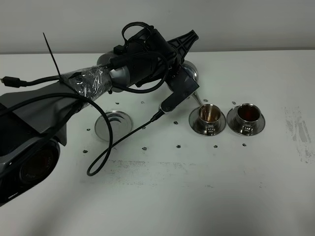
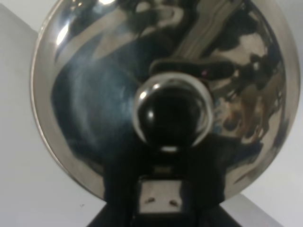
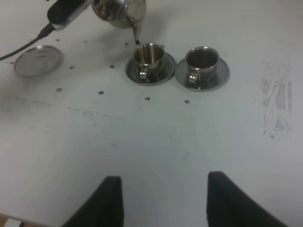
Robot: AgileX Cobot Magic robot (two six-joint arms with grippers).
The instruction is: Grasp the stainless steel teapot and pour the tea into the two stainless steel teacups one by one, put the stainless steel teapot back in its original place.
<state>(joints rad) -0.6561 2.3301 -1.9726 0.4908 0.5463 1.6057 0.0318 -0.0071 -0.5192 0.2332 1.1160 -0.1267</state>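
Half the pouring looks done: the right cup (image 1: 247, 116), near the right edge of the overhead frame, holds dark tea (image 3: 202, 57), while the centre cup (image 1: 207, 117), just beside it toward the middle, shows only a thin amber pool at its bottom. The step in hand is filling this second cup. The pot (image 3: 118, 9) hangs tilted above and behind the centre cup, in the upper middle of the overhead frame, mostly hidden there by the left arm. Its thin spout (image 3: 135, 32) slopes down so that the tip sits just over the cup's rim. A thin stream is running into the cup. The left tool (image 1: 183, 45) is clamped together on the pot. Its wrist view is filled by the shiny lid and its knob (image 2: 173, 111), which suggests a grip at the handle side, though the contact itself is not shown. The right tool (image 3: 163, 203) hangs over the bare desk (image 1: 162, 196) with its fingers apart and nothing between them, well short of both cups. The disc (image 1: 113, 124) lies empty at left of centre, partly crossed by a black cable. The next move calls for holding the tilt until the centre cup fills to about the right cup's level, then rolling the pot upright slowly so that the spout does not drip. After that the pot goes left to the disc, is set down flat on it, and only then is released.
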